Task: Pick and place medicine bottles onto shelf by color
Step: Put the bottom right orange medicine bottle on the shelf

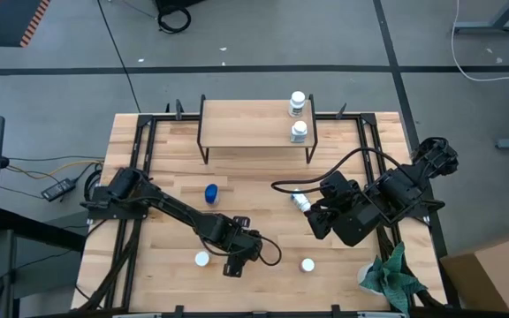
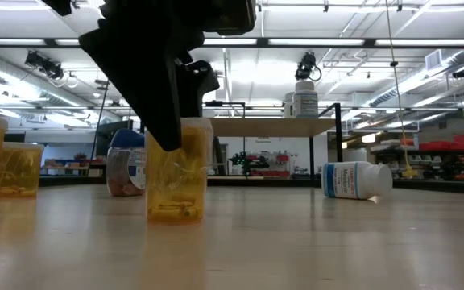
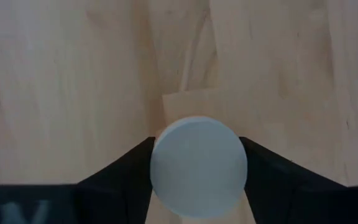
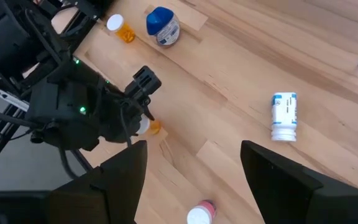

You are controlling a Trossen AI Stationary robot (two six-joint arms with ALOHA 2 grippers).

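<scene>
Now worktop (image 1: 263, 168) carries shelf (image 1: 254, 124), two white bottles (image 1: 299, 117) on it. Left gripper (image 3: 197, 168) fingers (image 3: 120, 171) part open around upright orange bottle (image 2: 178, 169), white cap between fingers. Right gripper (image 4: 191, 162) open, raised; white bottle (image 4: 284, 116) lying beyond its fingers.

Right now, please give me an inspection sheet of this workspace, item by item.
Surface: wooden table.
Job's things: two white bottles upright on the shelf; white bottle lying down; blue-capped bottle, three white-capped bottles standing.
Clutter: green cloth at table corner.
Grippers: left gripper around an orange bottle; right gripper open, empty.
Cables: black cable on right arm.
Surroundings: cardboard box, floor cables.
</scene>
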